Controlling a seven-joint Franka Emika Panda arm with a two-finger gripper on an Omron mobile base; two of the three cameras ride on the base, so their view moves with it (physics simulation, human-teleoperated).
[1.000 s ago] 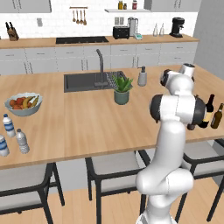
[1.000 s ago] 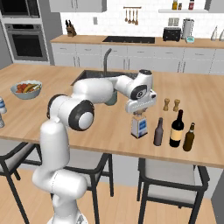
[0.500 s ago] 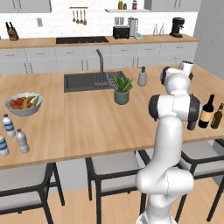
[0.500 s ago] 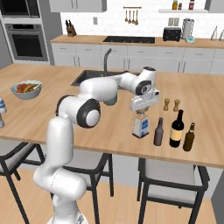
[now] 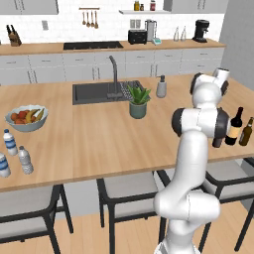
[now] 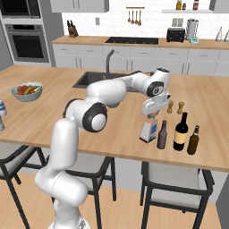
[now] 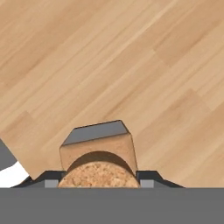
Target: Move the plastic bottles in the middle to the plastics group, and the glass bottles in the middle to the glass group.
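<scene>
Seen unchanged over the last second at the left end of the desk (image 6: 117, 135): clear greyish water bottle (image 5: 25, 160) standing just beside the plastics group (image 5: 9, 142), well apart from the fruit bowl (image 5: 26, 118). Further right, noted a slight rightward drift of the pincer (image 6: 151, 118), now holding a small carton (image 6: 148, 132), with no change in its gap. Found no movement in the near-black glass bottle (image 6: 162, 135), just right of the carton and next to the wine bottle (image 6: 180, 133) and brown bottle (image 6: 193, 140) of the glass group. Judged from that layout: both middle bottles apparently already with their own kind, little left to sort. Pincer set fairly narrow in the hand view, fingertips (image 7: 148, 176) flanking a cork-coloured rounded shape (image 7: 98, 174); gripped, not merely straddled. Materials, same sweep: thin translucent plastic with white caps, blue bands on two; pale ceramic-looking bowl of mixed fruit; warm matt wood planks, straight grain; boxy white-and-blue carton with a peaked top; smooth dark glass, narrow necks, tallest with a cream label, smallest amber-brown.
</scene>
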